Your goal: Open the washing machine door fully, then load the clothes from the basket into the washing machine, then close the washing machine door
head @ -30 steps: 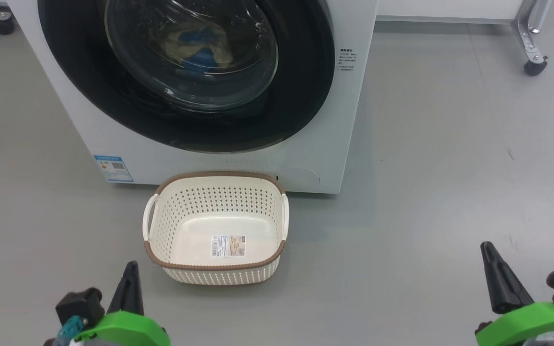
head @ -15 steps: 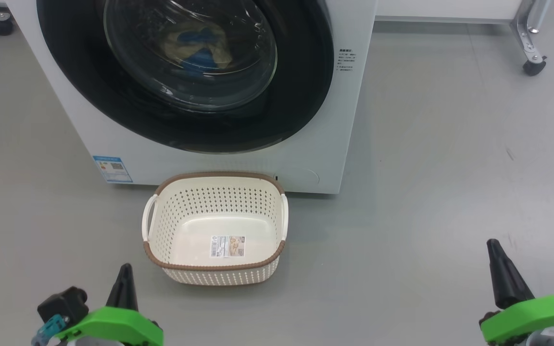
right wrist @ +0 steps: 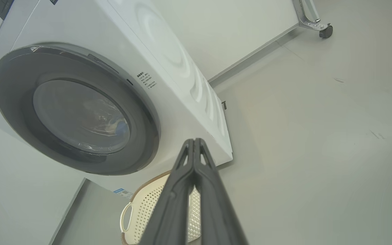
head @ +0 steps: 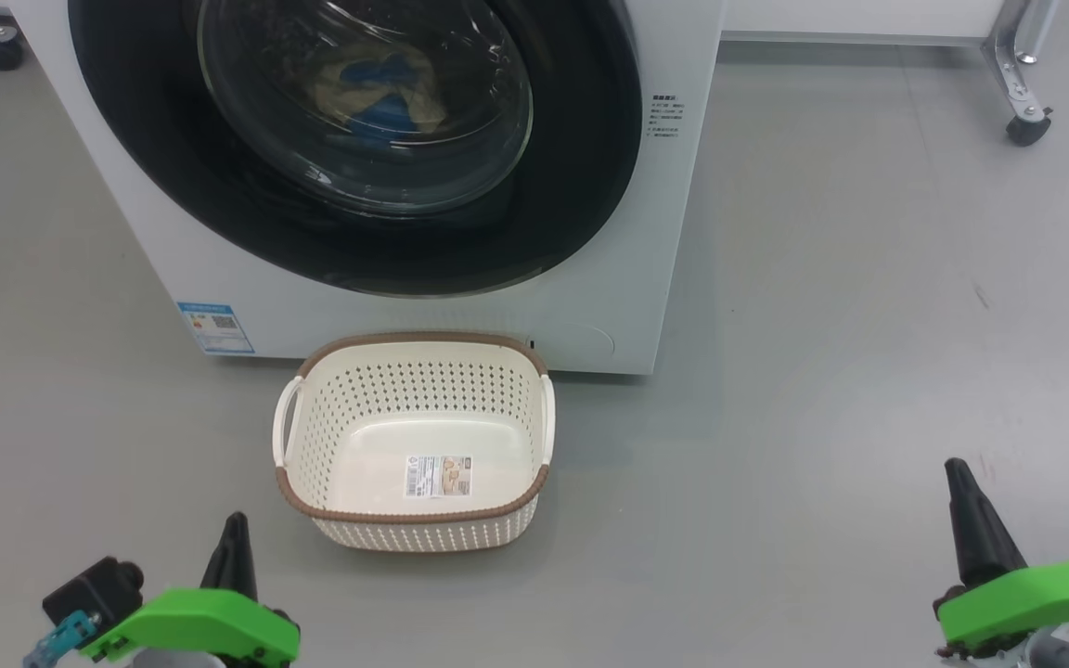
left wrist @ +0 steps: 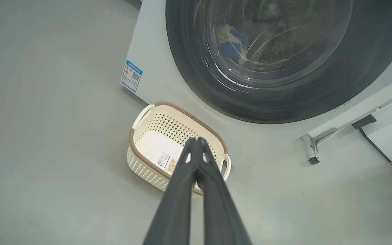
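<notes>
The white washing machine [head: 627,232] stands ahead with its black-rimmed glass door [head: 358,241] closed flat against the front. Through the glass I see the clothes [head: 386,83], cream and blue, lying in the drum. The cream basket [head: 414,441] sits empty on the floor just before the machine, only a label on its bottom. My left gripper [head: 236,529] is shut at the lower left, short of the basket's near left corner. My right gripper [head: 957,478] is shut at the lower right, well off to the basket's right. Both hold nothing; the wrist views show the fingers [left wrist: 196,149] [right wrist: 193,149] pressed together.
Grey floor [head: 822,325] spreads around the machine and basket. A metal frame leg on a black caster [head: 1022,125] stands at the far right, another caster [head: 1,51] at the far left. A blue sticker [head: 214,327] marks the machine's lower left corner.
Both grippers have barely moved from their places at the bottom of the head view, staying shut. Basket, door and clothes have not moved.
</notes>
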{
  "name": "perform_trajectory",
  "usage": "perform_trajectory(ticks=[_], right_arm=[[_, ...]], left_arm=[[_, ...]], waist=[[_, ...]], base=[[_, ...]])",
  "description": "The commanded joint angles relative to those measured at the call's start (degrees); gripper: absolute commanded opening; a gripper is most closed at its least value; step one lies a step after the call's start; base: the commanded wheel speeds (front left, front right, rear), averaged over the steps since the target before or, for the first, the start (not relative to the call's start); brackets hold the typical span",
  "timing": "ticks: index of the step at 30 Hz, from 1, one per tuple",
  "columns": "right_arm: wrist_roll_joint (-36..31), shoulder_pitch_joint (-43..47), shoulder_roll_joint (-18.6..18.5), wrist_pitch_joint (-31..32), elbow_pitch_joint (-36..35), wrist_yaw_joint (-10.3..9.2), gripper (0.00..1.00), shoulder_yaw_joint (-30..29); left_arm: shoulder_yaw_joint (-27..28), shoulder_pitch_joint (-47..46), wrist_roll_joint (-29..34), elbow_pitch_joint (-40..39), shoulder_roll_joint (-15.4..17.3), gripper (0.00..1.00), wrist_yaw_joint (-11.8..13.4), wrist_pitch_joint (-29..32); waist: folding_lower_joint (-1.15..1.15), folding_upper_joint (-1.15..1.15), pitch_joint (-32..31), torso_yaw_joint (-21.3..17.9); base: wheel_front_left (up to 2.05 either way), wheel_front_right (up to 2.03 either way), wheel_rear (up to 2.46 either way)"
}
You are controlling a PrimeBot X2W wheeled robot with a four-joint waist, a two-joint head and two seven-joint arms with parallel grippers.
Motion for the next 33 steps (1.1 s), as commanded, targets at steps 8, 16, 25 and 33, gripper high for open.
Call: perform_trajectory(ticks=[8,16,25,33], right_arm=[[6.04,-3.89,-0.78,1.26,-0.84,0.09,0.0,0.17],[12.17,-4.83,-0.85,2.29,0.03,0.11,0.0,0.26],[18.3,-5.77,-0.92,3.31,0.9,0.12,0.0,0.34],[23.75,-6.61,-0.98,4.22,1.67,0.13,0.0,0.42]], left_arm=[[2.88,-2.17,-5.29,-2.37,0.04,0.0,-0.85,1.3],[4.46,-2.09,-10.79,-2.6,-0.36,0.0,-1.42,2.68],[6.03,-2.01,-16.29,-2.83,-0.75,0.0,-2.0,4.05],[7.43,-1.94,-21.18,-3.04,-1.11,0.0,-2.52,5.27]], waist=[[0.0,0.0,-0.02,-0.08],[0.0,0.0,-0.05,-0.17],[0.0,0.0,-0.09,-0.26],[0.0,0.0,-0.11,-0.35]], base=[[0.0,0.0,0.0],[0.0,0.0,0.0],[0.0,0.0,0.0],[0.0,0.0,0.0]])
